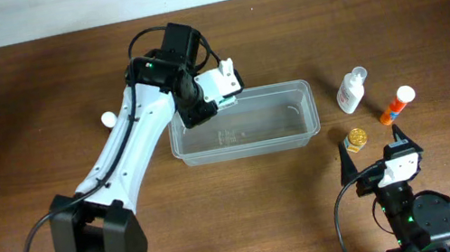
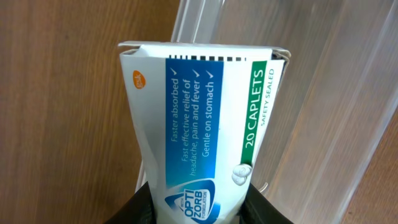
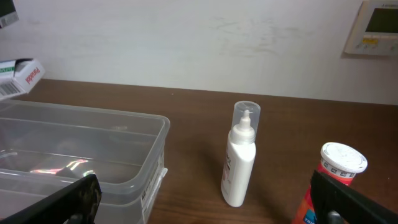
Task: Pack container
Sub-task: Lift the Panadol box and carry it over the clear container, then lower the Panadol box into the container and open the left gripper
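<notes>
At the brown wooden table (image 1: 20,105), my left gripper (image 1: 219,88) is clamped on a white, blue and green cardboard caplet box (image 2: 199,118) (its panel reads "20 caplets"), holding it over the far left corner of the clear rectangular plastic container (image 1: 270,123), which sits mid-table. My right gripper (image 1: 374,147) rests near the front right, fingers spread wide and holding nothing. Just beyond it are a small gold item (image 1: 356,138), possibly a jar, a white plastic bottle with a clear cap (image 3: 239,165) and an orange tube with a white cap (image 1: 396,105).
</notes>
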